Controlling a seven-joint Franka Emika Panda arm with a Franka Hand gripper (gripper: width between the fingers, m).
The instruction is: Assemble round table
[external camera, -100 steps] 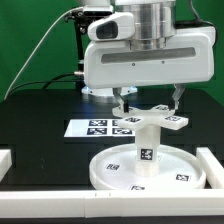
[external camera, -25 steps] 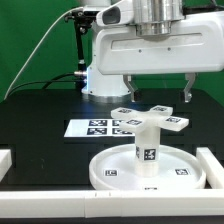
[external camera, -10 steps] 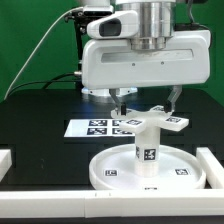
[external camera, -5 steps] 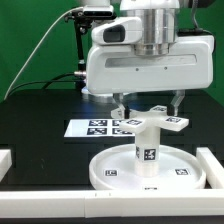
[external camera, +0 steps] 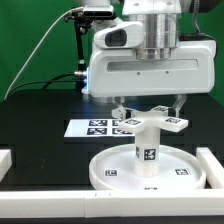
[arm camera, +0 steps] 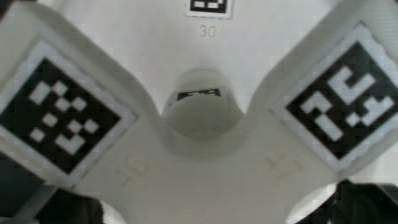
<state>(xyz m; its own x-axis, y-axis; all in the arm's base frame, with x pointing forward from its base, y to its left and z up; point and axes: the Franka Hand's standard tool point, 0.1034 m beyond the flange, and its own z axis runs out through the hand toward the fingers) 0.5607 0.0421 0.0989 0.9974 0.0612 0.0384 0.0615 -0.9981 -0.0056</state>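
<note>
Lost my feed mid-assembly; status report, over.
Gripper open, straddling the cross-shaped base. Leg upright on the round tabletop. Nothing in the way.

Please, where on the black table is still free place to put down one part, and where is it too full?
Bare black table lies at the exterior view's left, between the marker board and the left border rail. The middle is crowded: the round disc carries the upright leg with its cross piece, and the gripper hangs directly above.
</note>
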